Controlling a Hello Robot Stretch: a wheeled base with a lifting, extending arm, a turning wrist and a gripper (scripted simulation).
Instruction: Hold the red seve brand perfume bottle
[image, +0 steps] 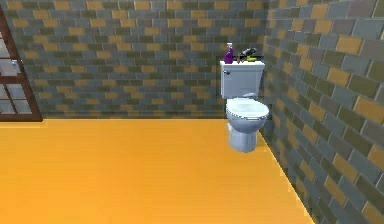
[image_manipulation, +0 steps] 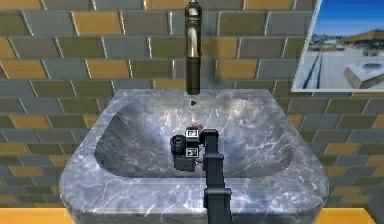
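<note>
One small reddish blob (image_manipulation: 198, 127), possibly the perfume bottle, lies by the gripper (image_manipulation: 186, 152) in the grey stone sink (image_manipulation: 110, 150) under the faucet (image_manipulation: 193, 45). Jaw state and hold: cannot tell. Advice: raise straight and slowly, clear of the faucet.

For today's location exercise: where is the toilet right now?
The toilet stands right of the forward view's middle, against the back brick wall near the corner, with a purple bottle on its tank.
</note>
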